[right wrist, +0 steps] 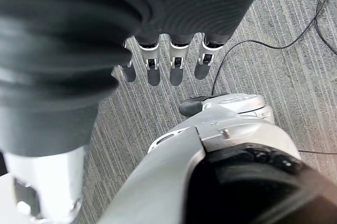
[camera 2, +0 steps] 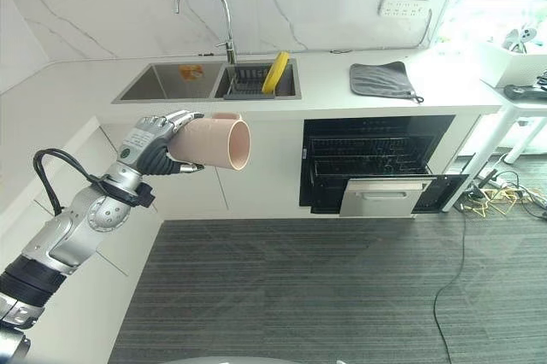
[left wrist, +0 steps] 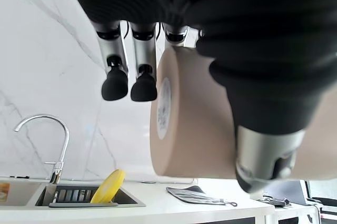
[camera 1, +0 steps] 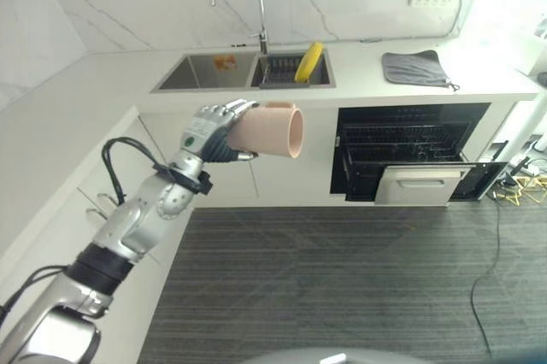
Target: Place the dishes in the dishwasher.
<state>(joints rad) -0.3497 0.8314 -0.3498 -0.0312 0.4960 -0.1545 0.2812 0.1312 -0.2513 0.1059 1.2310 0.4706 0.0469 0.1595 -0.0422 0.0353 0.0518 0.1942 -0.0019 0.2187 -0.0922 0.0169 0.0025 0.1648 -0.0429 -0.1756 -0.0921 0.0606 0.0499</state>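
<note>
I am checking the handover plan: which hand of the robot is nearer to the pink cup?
Left. The left hand is curled round the pink cup, holding it sideways in front of the counter. The right hand hangs with straight fingers over the grey carpet, away from the cup.

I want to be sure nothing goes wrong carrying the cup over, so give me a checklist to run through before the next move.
1. Left hand curled round the pink cup: ok.
2. Cup held in the air, lying on its side: ok.
3. Dishwasher door open, lower rack pulled out: ok.
4. Free slot in the rack: cannot tell.
5. Right hand open, carrying nothing: ok.
6. Yellow plate still in the sink: not ok, left for later.
</note>
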